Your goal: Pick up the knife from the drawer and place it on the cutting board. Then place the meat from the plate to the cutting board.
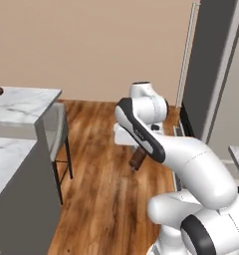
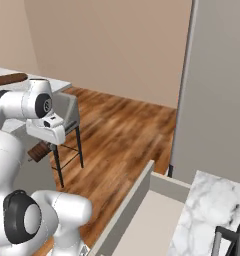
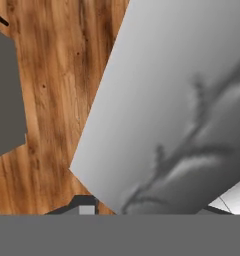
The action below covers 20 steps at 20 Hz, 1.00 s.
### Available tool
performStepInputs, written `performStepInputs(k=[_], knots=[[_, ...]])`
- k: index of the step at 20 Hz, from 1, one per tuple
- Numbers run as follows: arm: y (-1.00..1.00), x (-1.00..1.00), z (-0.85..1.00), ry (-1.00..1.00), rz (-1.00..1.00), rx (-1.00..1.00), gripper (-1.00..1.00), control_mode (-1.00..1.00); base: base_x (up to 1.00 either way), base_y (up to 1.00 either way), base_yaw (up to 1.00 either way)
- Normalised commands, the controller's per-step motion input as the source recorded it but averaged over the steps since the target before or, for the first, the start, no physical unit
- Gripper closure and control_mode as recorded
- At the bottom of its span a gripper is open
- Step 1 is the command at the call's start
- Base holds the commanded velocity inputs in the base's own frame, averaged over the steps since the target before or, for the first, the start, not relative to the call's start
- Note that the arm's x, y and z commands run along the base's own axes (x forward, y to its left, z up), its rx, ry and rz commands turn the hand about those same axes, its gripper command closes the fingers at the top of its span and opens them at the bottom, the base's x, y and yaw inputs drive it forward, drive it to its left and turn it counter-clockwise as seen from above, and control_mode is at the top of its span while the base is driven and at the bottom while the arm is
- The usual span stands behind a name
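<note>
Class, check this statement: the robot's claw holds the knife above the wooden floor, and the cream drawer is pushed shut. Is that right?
One detail is wrong: the drawer is not shut. In the right base view it stands pulled open, with its pale inside showing. The rest holds: in the left base view, the claw holds the knife above the wooden floor.

Glossy white rounded arm (image 1: 191,159) — dark bands and caps at its joints.
</note>
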Motion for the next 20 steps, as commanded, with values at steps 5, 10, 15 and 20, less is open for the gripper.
performStepInputs(k=[5,10,15,20], knots=[[0.0,0.0,0.0,0.0,0.0,0.0,1.0,1.0,-0.5,0.33,-0.02],[0.0,0.0,0.0,0.0,0.0,0.0,1.0,1.0,-1.0,0.24,-0.13],[0.0,0.0,0.0,0.0,0.0,0.0,1.0,1.0,0.41,0.81,-0.02],[0.0,0.0,0.0,0.0,0.0,0.0,1.0,1.0,1.0,0.03,0.0]])
